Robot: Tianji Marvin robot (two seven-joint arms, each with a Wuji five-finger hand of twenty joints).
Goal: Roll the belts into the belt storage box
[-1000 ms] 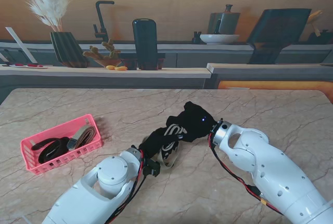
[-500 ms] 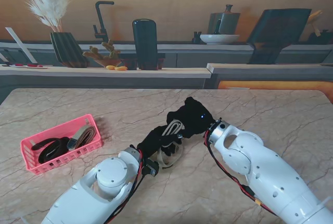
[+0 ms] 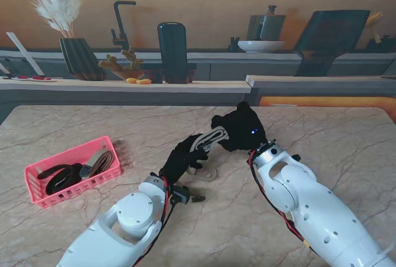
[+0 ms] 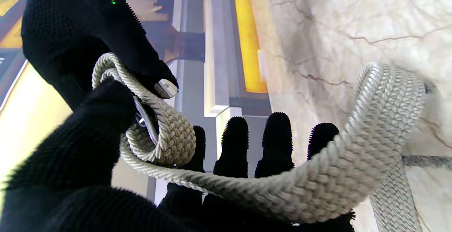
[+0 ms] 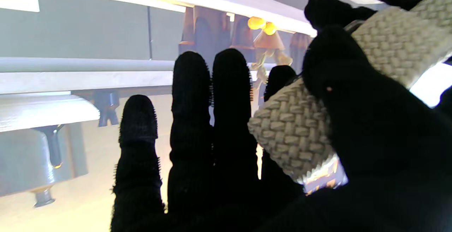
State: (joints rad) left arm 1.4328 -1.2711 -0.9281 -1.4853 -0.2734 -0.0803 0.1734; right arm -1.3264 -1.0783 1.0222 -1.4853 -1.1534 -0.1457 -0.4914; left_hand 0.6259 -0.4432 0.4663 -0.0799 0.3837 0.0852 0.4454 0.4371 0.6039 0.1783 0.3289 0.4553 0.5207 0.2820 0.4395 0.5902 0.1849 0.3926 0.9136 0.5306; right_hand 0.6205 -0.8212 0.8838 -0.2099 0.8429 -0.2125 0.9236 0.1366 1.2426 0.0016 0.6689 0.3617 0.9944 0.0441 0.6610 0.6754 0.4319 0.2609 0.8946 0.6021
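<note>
Both hands meet mid-table, raised off the marble. Left hand, black knit glove, has its thumb pressed on the coiled end of the braided belt; in the left wrist view the four fingers are stretched out straight w/ the belt strap draped across the palm, so it holds by thumb pinch only. Right hand, same black glove, pinches the same coil from the far side: thumb over the woven band, fingers straight and close together in the right wrist view. A small metal piece shows at the coil, prob. buckle or tip, can't tell which.

Belt is cream/off-white, flat basket-weave cord, coarse texture, stiff enough to hold a loop. One end is rolled tight between the two hands; the rest hangs down in a loose loop to the table nearer to me, just beside the left wrist.

Table is polished beige marble w/ brown veins. Belt storage box is a pink plastic lattice basket, rectangular, well apart on the left side of the table; inside lie a dark coiled belt and a tan rolled one. Between hands and box there is only bare marble.

Beyond the table: grey counter ledge, black ribbed vase w/ pampas plumes, black tap, tall dark cylinder, white bowl.
</note>
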